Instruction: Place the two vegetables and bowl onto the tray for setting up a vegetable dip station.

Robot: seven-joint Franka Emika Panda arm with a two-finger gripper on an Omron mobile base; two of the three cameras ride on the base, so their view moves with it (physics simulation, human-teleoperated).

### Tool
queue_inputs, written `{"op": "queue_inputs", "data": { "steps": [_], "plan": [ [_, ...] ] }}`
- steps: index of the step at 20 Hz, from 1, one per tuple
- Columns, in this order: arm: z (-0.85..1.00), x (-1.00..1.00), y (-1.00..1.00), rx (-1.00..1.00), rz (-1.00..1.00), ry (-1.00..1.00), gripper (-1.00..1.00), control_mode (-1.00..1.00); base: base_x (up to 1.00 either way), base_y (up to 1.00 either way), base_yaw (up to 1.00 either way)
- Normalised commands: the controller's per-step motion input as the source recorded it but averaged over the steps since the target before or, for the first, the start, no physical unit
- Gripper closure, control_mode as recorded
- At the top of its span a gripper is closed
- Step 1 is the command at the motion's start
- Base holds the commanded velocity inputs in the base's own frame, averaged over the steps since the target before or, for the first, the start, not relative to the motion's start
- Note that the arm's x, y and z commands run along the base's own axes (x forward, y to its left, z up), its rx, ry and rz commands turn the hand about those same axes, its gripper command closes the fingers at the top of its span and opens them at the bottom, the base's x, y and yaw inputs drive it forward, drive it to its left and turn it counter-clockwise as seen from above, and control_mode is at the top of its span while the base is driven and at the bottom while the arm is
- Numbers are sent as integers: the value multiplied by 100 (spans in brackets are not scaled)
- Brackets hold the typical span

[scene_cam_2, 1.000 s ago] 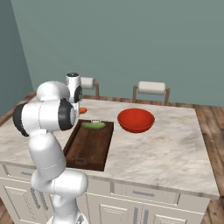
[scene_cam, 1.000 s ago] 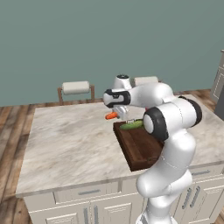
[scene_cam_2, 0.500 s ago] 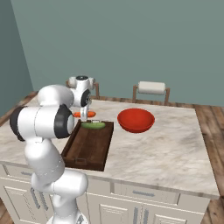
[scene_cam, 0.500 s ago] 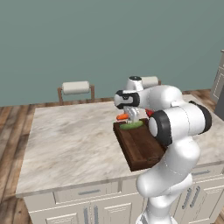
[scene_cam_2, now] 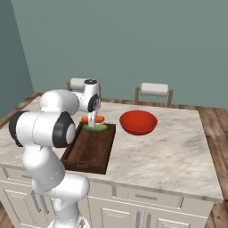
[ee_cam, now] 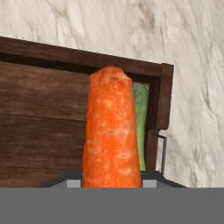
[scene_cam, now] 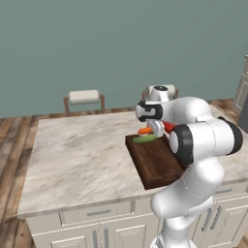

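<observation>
Arm swung right over tray point(scene_cam: 155, 164); jaws pinch carrot point(ee_cam: 111, 131) above cucumber point(scene_cam_2: 94, 128).

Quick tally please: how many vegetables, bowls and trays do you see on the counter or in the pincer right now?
Vegetables: 2, a stubby orange carrot held in the pincer and an elongated green cucumber-like vegetable lying in the tray.
Bowls: 1, a round red-orange bowl on the marble counter.
Trays: 1, a rectangular dark brown wooden tray.
Total: 4
</observation>
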Motion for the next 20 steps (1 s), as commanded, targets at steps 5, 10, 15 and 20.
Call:
{"op": "queue_inputs", "data": {
  "steps": [5, 10, 15, 20],
  "plan": [
    [-4, -4, -9, 0, -1, 0, 100, -100, 0, 0, 0],
    [-13, 0, 0, 0, 0, 0, 100, -100, 0, 0, 0],
    [-11, 0, 0, 0, 0, 0, 100, -100, 0, 0, 0],
    [-13, 0, 0, 0, 0, 0, 100, -100, 0, 0, 0]
  ]
}}
